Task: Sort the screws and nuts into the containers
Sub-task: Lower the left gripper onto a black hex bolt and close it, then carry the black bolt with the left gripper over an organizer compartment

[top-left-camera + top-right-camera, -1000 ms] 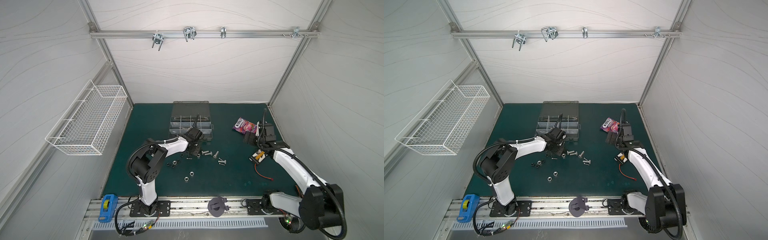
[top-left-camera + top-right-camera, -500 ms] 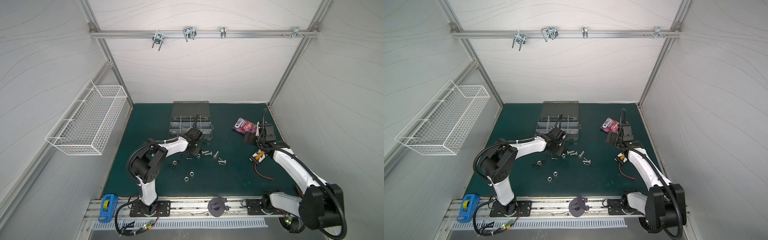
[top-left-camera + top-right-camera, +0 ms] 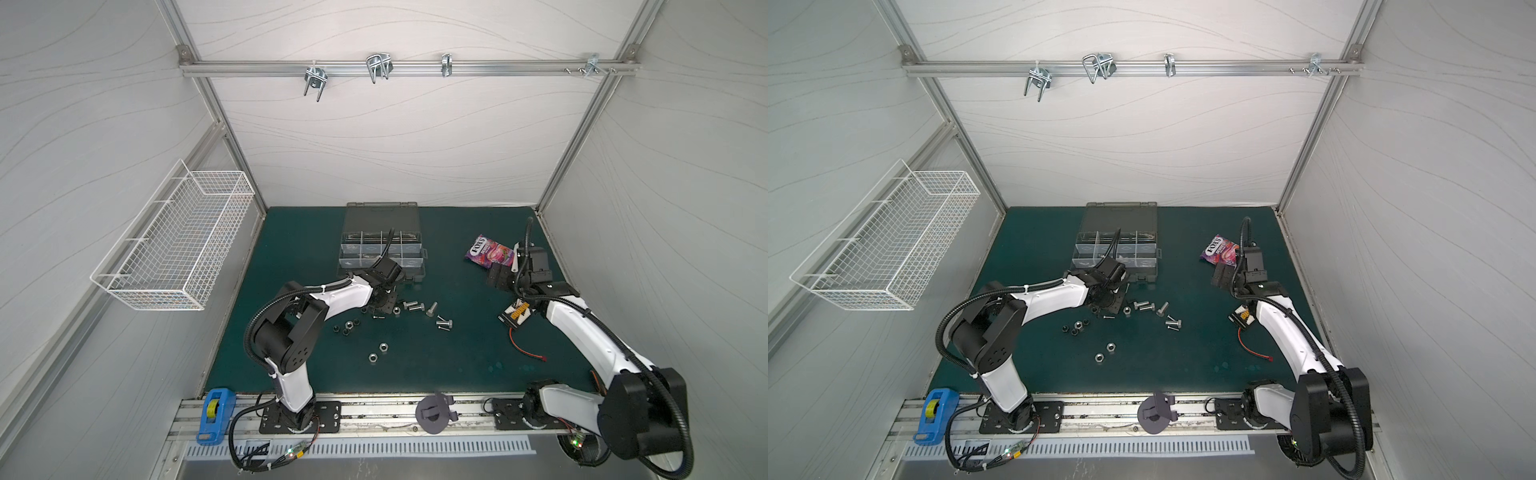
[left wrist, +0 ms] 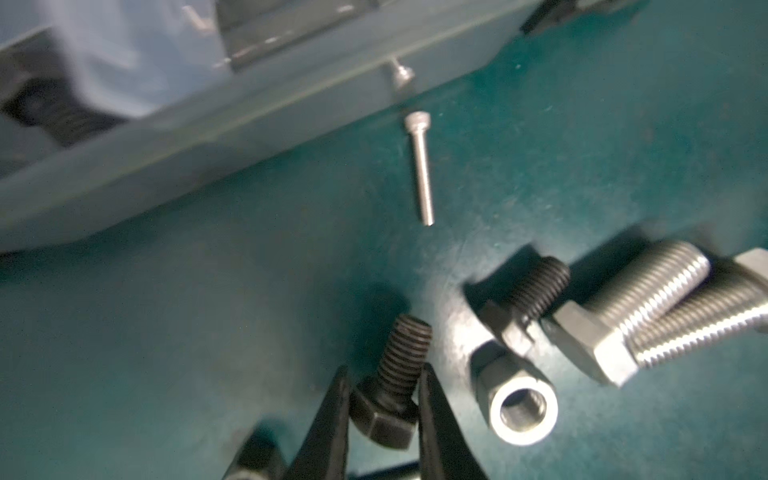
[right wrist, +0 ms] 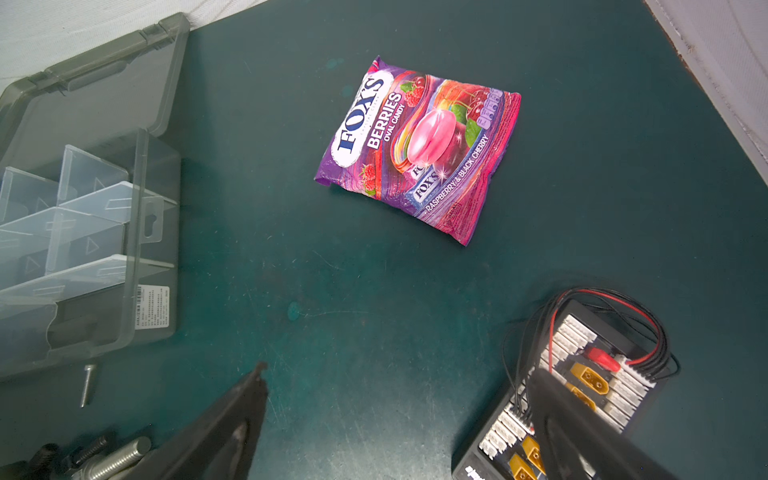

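Pinching a short black hex-head bolt [image 4: 384,415] by its head, the two black fingers [image 4: 328,415] of the left gripper [image 4: 384,374] press on either side of it, low on the dark green mat [image 4: 208,332]. Just beside it lie a shiny silver hex nut [image 4: 519,409], a second black bolt [image 4: 528,299] and stout silver bolts [image 4: 623,320]. A thin silver pin screw [image 4: 420,166] rests near the grey plastic organizer case [image 3: 380,249]. This looks like a pick-up; the next move calls for lifting the bolt clear over the case wall into a compartment. The right gripper [image 5: 401,382] hangs spread wide, empty.
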You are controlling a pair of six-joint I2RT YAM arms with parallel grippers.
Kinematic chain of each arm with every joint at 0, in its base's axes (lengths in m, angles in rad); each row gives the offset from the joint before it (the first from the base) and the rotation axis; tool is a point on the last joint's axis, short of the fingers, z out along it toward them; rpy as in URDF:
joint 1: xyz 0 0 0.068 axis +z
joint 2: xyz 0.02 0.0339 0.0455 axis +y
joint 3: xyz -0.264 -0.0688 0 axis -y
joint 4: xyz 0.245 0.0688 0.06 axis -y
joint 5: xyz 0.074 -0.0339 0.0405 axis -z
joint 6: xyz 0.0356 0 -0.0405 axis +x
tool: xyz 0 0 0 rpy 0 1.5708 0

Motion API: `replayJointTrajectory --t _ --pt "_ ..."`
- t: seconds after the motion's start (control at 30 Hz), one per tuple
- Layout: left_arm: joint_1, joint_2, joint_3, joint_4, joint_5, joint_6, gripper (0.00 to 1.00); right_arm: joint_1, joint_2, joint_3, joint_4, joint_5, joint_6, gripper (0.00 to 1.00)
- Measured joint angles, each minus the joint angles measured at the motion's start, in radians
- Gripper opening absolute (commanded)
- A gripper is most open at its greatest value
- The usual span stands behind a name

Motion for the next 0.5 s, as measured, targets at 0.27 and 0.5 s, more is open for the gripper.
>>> replayJointTrajectory --t 0.27,0.5 --pt "0.012 -0.119 -0.003 -0.032 -0.098 -0.074 0.12 0.000 0.000 0.000 0.000 0.000 0.000 0.99" --pt "0.143 -0.200 -0.003 -0.051 -0.093 -0.150 0.12 0.000 0.000 0.000 0.000 0.000 0.000 0.99"
